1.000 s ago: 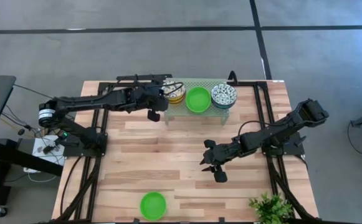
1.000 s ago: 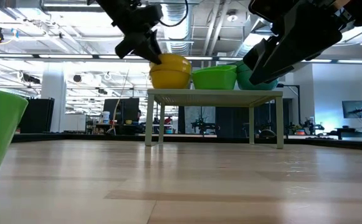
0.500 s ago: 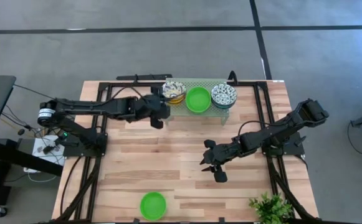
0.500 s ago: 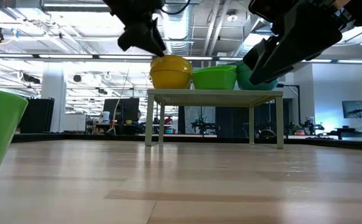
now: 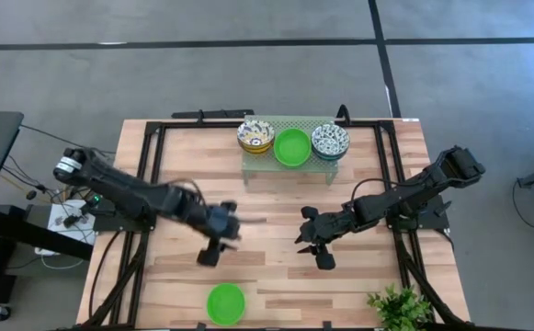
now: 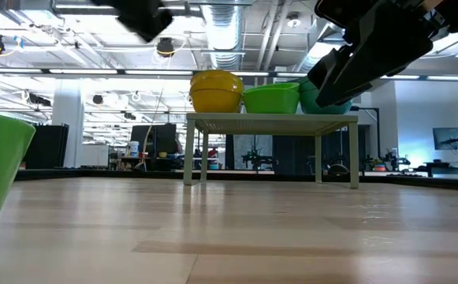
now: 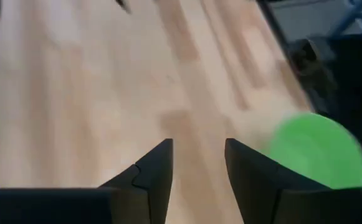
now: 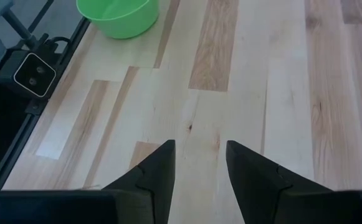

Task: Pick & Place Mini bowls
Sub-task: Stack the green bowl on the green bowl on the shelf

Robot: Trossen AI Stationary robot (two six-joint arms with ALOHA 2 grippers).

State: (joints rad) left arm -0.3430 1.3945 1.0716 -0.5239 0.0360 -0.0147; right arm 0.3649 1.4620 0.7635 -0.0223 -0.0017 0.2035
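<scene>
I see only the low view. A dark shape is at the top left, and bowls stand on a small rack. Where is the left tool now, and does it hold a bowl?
Observer: The left tool is over the middle of the table, away from the rack. Its fingers are open with nothing between them.
Operator: Which bowls are on the rack?
Observer: Three in a row: a yellow-centred patterned bowl, a plain green bowl and a blue-green patterned bowl.
Operator: The green thing at my left edge?
Observer: A second green bowl, alone near the table's front edge, just ahead of the left tool.
Operator: And the right tool?
Observer: The right tool waits at mid-table, open and empty.
</scene>
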